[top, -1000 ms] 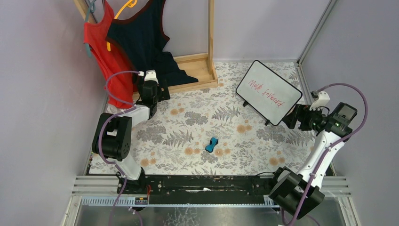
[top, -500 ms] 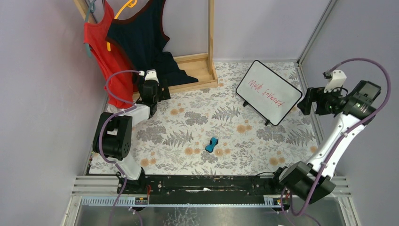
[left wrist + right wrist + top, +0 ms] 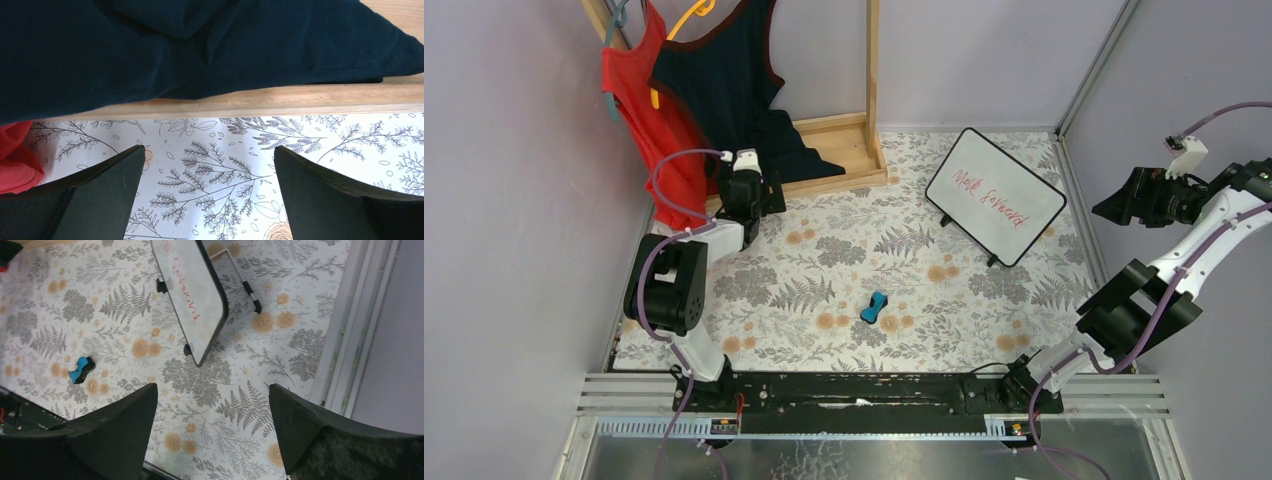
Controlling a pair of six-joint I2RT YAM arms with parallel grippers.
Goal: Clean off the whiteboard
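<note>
Both left gripper [image 3: 207, 195] and right gripper [image 3: 212, 440] gape empty; small blue eraser [image 3: 874, 307] lies apart from tilted black-framed white whiteboard [image 3: 994, 195], red scribble on it

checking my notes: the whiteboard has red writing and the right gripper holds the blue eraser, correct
No. The blue eraser lies on the table; the right gripper is open and empty, as the right wrist view shows. The whiteboard does have red writing.

the left gripper [image 3: 208, 152] sits low and level with its jaws spread wide, while the right gripper [image 3: 212, 387] hangs high, angled downward, jaws likewise apart and holding nothing.
</note>
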